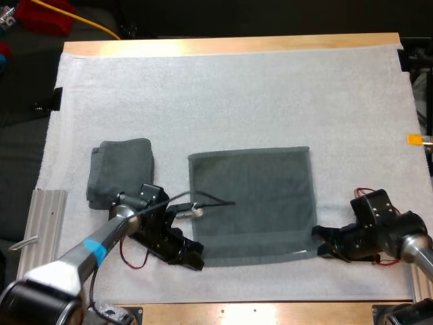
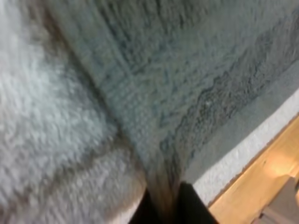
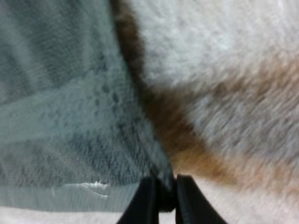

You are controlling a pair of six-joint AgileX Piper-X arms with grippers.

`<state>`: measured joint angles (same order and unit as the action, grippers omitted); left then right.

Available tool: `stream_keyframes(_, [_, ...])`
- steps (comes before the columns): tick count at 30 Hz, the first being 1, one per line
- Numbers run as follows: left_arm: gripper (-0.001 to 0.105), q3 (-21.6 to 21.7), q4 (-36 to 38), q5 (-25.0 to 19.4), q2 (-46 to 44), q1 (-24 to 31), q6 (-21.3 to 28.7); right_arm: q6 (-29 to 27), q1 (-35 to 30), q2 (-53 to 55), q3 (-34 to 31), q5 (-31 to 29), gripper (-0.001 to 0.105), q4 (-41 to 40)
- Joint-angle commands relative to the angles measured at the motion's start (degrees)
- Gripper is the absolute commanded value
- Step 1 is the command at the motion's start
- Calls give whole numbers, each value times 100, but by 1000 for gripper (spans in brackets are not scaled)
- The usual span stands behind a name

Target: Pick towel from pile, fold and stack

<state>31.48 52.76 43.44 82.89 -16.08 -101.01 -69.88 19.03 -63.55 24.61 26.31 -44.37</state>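
I see white mat (image 1: 230, 95) over most of wooden table (image 1: 230, 45), bare wood at 12 o'clock. Ribbed metal rail (image 1: 47, 217) at 8 o'clock, beside mat edge.

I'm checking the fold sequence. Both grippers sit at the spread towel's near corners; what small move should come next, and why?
Probably lift both corners together a little and begin carrying them toward the towel's far edge. The left gripper and right gripper each pinch a near corner of the flat towel, which lies spread and unfolded beside the folded towel.
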Motion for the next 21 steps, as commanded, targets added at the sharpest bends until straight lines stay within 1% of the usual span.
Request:
stream_keyframes(1, [0, 8, 214, -164, -151, -20, 85, -15, -3, 172, -4, -46, 0, -166])
stream_keyframes(3, [0, 8, 296, -173, -360, -20, 95, -15, -3, 400, -4, -35, 0, -271])
stream_keyframes(5, [0, 29, 475, -312, -578, -131, 96, -15, -3, 627, -4, -19, 0, -434])
stream_keyframes(8, [0, 90, 768, -554, -940, -538, 57, 66, -3, 929, -4, 122, 0, -619])
stream_keyframes(10, [0, 163, 929, -859, -1185, -879, -138, 151, -3, 1139, -4, 197, 0, -722])
stream_keyframes(13, [0, 271, 1033, -1201, -1424, -1203, -275, 175, -3, 1401, -4, 215, 0, -930])
stream_keyframes(17, [0, 374, 1005, -1167, -1481, -1277, -325, 185, -3, 1590, -4, 229, 0, -1040])
stream_keyframes(20, [0, 380, 788, -1050, -1481, -1139, -414, 405, -3, 1606, -4, 300, 0, -732])
stream_keyframes(21, [0, 380, 721, -959, -1470, -1071, -451, 565, -3, 1606, -4, 346, 0, -516])
